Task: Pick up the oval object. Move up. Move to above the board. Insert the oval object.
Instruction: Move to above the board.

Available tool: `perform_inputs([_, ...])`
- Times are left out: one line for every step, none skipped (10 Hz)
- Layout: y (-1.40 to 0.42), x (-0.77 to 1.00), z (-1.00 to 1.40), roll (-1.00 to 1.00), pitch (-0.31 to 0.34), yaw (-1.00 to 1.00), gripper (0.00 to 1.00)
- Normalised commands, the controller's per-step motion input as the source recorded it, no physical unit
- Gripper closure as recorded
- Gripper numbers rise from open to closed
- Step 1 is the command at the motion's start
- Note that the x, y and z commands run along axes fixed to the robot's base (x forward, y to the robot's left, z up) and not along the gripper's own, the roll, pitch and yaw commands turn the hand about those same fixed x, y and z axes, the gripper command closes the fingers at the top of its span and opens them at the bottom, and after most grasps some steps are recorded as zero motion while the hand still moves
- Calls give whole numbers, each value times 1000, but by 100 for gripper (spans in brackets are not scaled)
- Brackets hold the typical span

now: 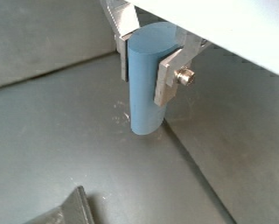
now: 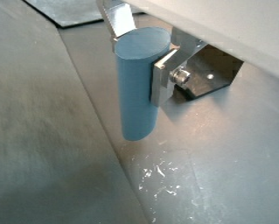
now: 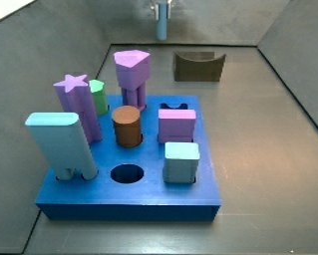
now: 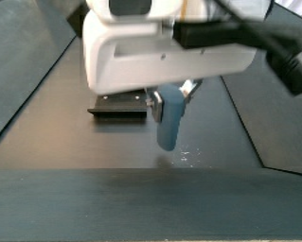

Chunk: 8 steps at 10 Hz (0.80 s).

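Note:
The oval object is a tall light-blue peg with an oval top. It shows in both wrist views (image 1: 145,83) (image 2: 136,83), upright between the silver fingers (image 1: 172,77) (image 2: 165,74). My gripper (image 1: 149,54) (image 2: 144,54) is shut on its upper part and holds it off the grey floor. In a side view the peg (image 4: 169,118) hangs below the white gripper body (image 4: 166,52), its lower end above the floor. In a side view most of it (image 3: 161,14) shows at the far end. The blue board (image 3: 128,169) lies near the front with an open round hole (image 3: 126,174).
The board holds several pegs: a teal block (image 3: 62,144), a purple star (image 3: 75,98), a purple shield-shaped peg (image 3: 132,75), a brown cylinder (image 3: 127,126), a pink block (image 3: 176,125) and a pale cube (image 3: 182,162). The dark fixture (image 3: 198,66) (image 4: 120,104) (image 2: 205,74) stands near the gripper.

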Motion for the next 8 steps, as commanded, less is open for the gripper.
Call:
perform_inputs([-189, -11, 1000, 204, 88, 175, 100])
perform_inputs([-192, -10, 1000, 208, 85, 176, 100])
perform_inputs([-180, -19, 1000, 189, 85, 133, 100])
perform_inputs([-170, -21, 1000, 152, 69, 98, 100])
perform_inputs([-160, -23, 1000, 121, 61, 65, 100])
perform_inputs([-154, -25, 1000, 113, 63, 52, 100])
perform_inputs([-148, -25, 1000, 113, 64, 46, 100])
perform_inputs([-138, -27, 1000, 106, 73, 40, 100])
